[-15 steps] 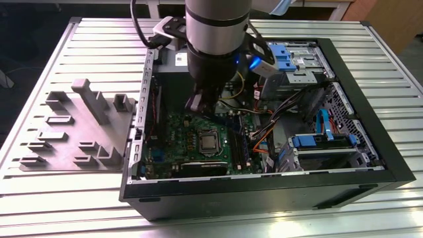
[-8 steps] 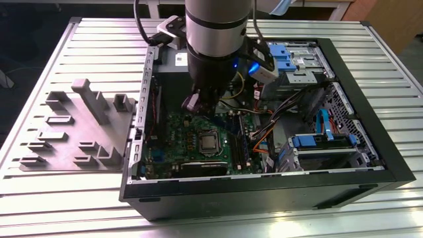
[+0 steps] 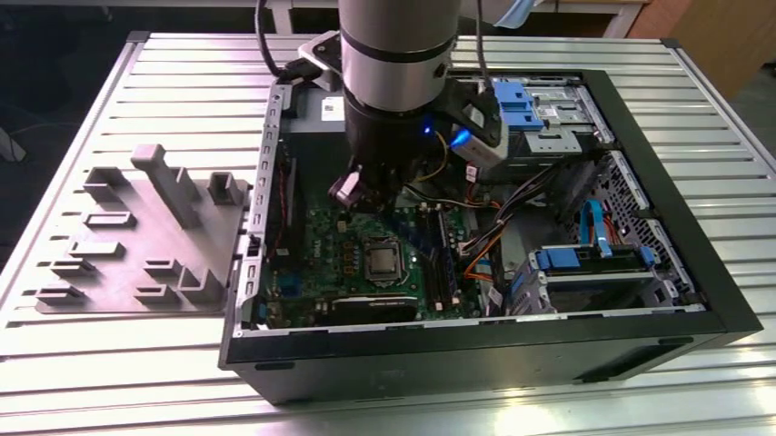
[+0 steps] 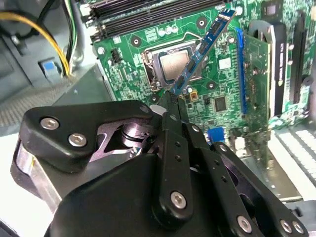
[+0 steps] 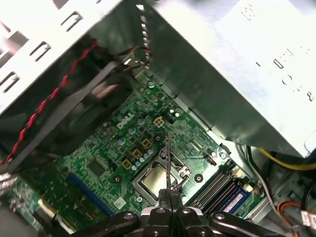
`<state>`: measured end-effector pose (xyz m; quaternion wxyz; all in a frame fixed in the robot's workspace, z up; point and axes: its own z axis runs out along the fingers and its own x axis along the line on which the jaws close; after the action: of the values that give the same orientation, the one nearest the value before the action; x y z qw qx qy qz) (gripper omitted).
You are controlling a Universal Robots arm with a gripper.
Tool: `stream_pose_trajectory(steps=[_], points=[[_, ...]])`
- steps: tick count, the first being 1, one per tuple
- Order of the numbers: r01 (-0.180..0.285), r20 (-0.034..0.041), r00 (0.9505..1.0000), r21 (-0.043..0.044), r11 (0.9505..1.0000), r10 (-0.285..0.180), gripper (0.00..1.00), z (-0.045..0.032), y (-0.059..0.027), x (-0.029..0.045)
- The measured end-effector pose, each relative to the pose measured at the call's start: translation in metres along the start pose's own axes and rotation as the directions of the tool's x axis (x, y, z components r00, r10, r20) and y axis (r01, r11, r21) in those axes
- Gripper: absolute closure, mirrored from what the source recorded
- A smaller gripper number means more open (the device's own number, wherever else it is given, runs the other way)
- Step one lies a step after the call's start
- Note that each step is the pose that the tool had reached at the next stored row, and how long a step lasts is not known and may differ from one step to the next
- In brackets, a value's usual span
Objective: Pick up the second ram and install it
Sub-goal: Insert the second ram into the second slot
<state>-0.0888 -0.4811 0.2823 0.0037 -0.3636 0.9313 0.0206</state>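
Inside the open computer case (image 3: 679,272), which lies on its side on the slatted table (image 3: 73,391) so that the arm (image 3: 394,82) can reach down from above, the gripper (image 4: 173,96) hangs over the green motherboard (image 4: 222,84). Its two fingers are pressed together on one short end of the second ram (image 4: 202,49), a thin blue stick with small chips along it. That end pinch, I judge, leaves nearly the whole length and both long edges free of the fingers. The stick is in the air, off the board. In both wrist views it crosses the line of sight to the CPU socket (image 4: 168,64). The memory slots (image 4: 148,12) sit beyond the socket, apart from the stick. Its long axis carries straight on from the fingers, with the free end pointing away from the gripper toward the board. In the first wrist view the second ram (image 5: 168,163) shows edge-on, as a thin line running out of the closed fingers. A grey holder tray (image 3: 145,236) stands on the table at the exterior view's left, outside the case.
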Motion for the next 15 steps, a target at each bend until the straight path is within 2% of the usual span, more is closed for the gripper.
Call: stream_pose_trajectory(steps=[3,7,11,15], points=[[-0.056,0.0020,0.9985,0.0011,0.9985,0.056,0.89,0.0026,-0.0001,0.0000],[-0.127,0.0047,0.9919,0.0024,0.9919,0.127,0.89,0.0060,-0.0002,0.0001],[-0.195,0.0074,0.9807,0.0036,0.9808,0.195,0.89,0.0082,-0.0003,0.0002],[-0.267,0.0102,0.9637,0.0046,0.9637,0.267,0.89,0.0104,-0.0004,0.0002]])
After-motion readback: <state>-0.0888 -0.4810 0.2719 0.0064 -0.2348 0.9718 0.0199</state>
